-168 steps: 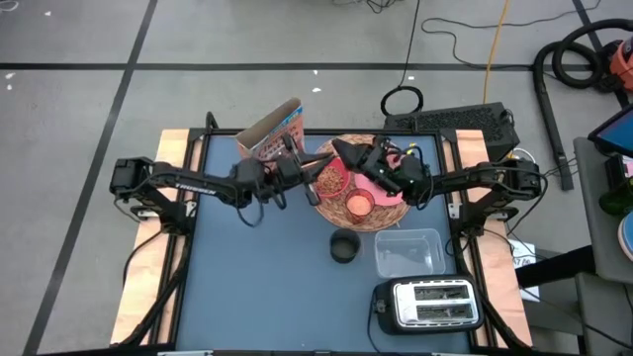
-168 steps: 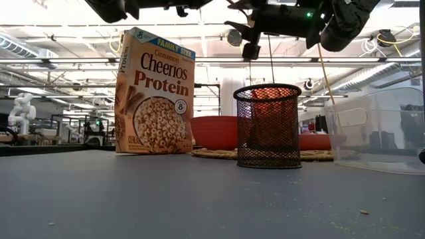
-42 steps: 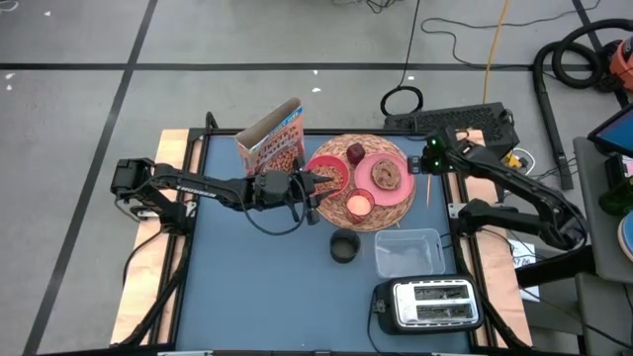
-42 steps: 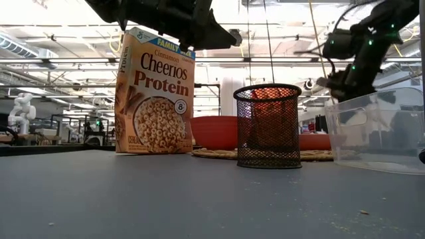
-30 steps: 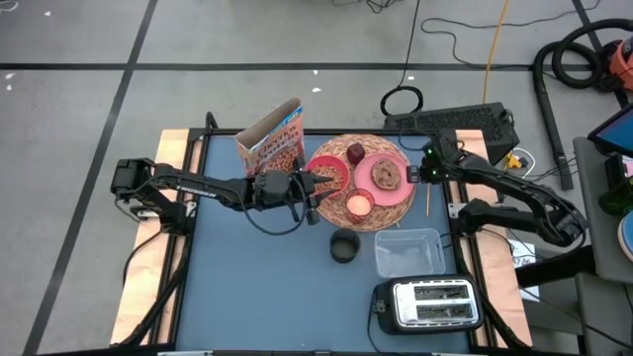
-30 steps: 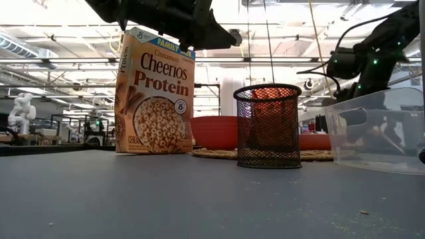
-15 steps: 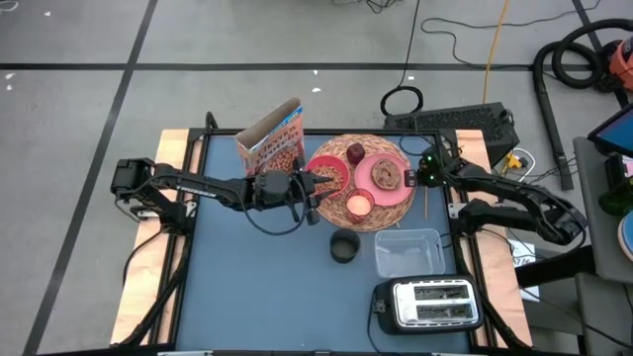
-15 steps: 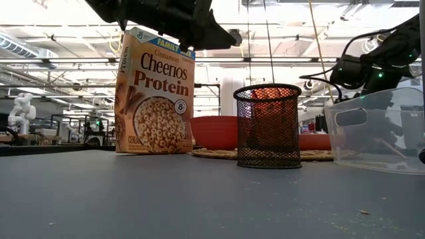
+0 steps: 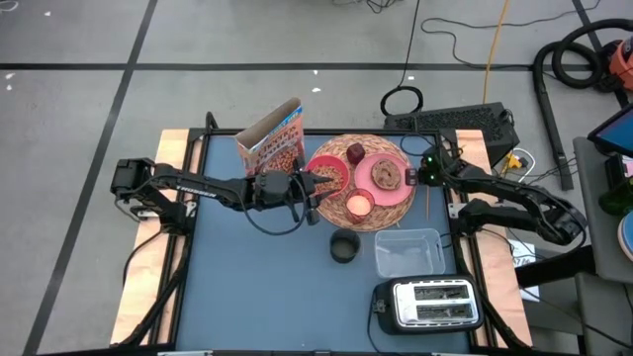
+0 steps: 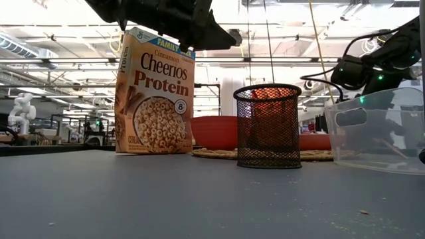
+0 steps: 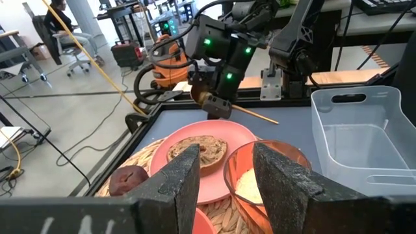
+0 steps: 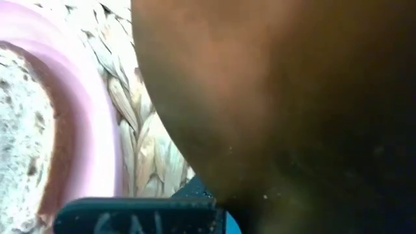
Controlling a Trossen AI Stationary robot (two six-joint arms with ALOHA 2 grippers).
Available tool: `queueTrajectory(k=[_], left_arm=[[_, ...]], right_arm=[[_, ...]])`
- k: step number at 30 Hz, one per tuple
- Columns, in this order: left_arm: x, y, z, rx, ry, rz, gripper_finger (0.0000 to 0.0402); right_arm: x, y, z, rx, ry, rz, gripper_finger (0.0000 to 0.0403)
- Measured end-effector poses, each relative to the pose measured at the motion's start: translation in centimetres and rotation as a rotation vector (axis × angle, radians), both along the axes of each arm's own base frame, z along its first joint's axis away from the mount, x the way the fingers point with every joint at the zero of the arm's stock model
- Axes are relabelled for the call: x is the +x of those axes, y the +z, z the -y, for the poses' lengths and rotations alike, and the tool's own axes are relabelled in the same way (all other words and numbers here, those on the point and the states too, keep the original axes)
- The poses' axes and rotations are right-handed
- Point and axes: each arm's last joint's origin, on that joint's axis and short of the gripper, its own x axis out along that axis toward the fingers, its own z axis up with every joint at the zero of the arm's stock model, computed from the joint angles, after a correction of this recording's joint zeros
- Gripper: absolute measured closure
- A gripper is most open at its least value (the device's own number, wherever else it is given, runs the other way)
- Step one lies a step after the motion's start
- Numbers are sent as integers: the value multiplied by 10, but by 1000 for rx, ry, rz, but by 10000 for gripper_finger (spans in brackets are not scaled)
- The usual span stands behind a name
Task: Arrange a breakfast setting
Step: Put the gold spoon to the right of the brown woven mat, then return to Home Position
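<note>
On the round wicker mat (image 9: 334, 212) sit a pink bowl (image 9: 331, 178) of cereal, a pink plate (image 9: 398, 195) with browned bread (image 9: 388, 175), a dark red fruit (image 9: 355, 153) and a small pink cup (image 9: 359, 206). The cereal box (image 9: 272, 138) stands upright at the mat's far left. My left gripper (image 9: 315, 184) hovers open at the bowl's left side, nothing between its fingers (image 11: 175, 185). My right gripper (image 9: 423, 176) is at the mat's right edge, shut on a wooden spoon (image 11: 257, 116). My right gripper holds the spoon at its bowl end (image 11: 214, 108), the fingers slanting down from the table's right. The brown bowl (image 12: 292, 97) fills the right wrist view and hides the pads. The thin handle (image 9: 427, 201) runs out toward the near edge; whether its end touches the table I cannot tell.
A black mesh pot (image 9: 344, 246) stands just in front of the mat. A clear plastic tub (image 9: 408, 252) and a silver toaster (image 9: 425, 305) fill the near right. Bare table lies at the near left.
My right gripper has sunk beside the mat's right edge and tipped further downward, carrying the spoon with it, then stopped. Its handle now slants lower behind the tub.
</note>
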Motion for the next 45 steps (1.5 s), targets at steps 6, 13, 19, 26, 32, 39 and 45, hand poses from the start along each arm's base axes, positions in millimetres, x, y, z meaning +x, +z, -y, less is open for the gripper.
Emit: queueTrajectory(k=[6, 13, 19, 26, 32, 39, 45], left_arm=[[0, 0, 0, 0, 0, 0, 252], [0, 0, 0, 0, 0, 0, 252], [0, 0, 0, 0, 0, 0, 252], [0, 0, 0, 0, 0, -1, 252], [0, 0, 0, 0, 0, 0, 252], [0, 0, 0, 0, 0, -1, 252], [0, 0, 0, 0, 0, -1, 252]], right_arm=[[0, 0, 1, -8, 1, 4, 356], [-1, 1, 1, -33, 3, -37, 287], [-2, 1, 2, -54, -15, -64, 249], [-2, 1, 2, -64, 24, -91, 234], [-3, 1, 2, -83, 0, -119, 234], [-5, 2, 4, -139, -55, -200, 234], [-5, 6, 4, -167, -28, -197, 234]])
